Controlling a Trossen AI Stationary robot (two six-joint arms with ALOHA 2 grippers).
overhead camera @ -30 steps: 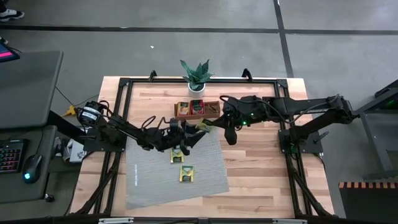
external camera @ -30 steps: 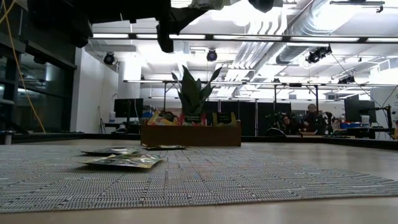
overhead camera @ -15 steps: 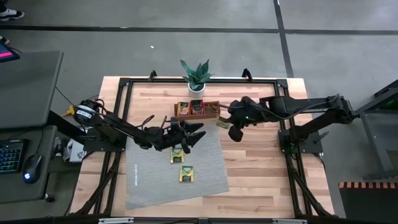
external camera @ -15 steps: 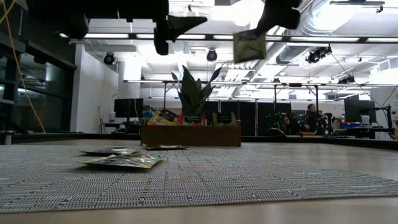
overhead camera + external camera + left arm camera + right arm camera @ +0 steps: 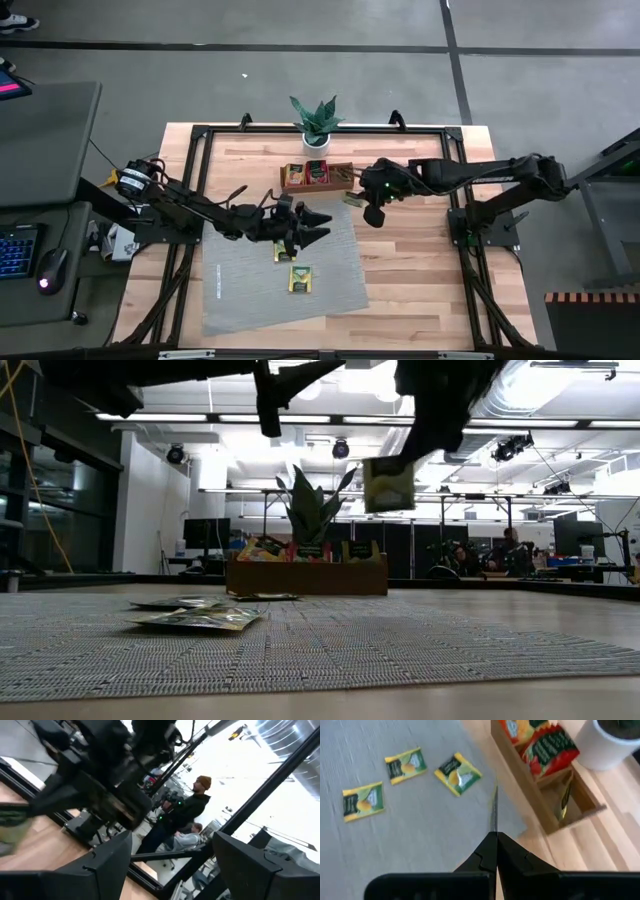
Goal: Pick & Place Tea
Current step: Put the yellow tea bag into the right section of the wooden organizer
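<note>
Our right gripper has its fingers pressed together on a green tea sachet, pinching it edge-on in the air just beside the wooden tray. We judge the job now is to carry it over the tray's nearly empty end compartment, keep it upright and lower it in before letting go. Our left gripper hangs spread wide and empty over the grey mat, where three more sachets lie.

Sachets on mat, tray behind.

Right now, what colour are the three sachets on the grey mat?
Yellow-green flat tea sachets with dark labels; right wrist view.
</note>
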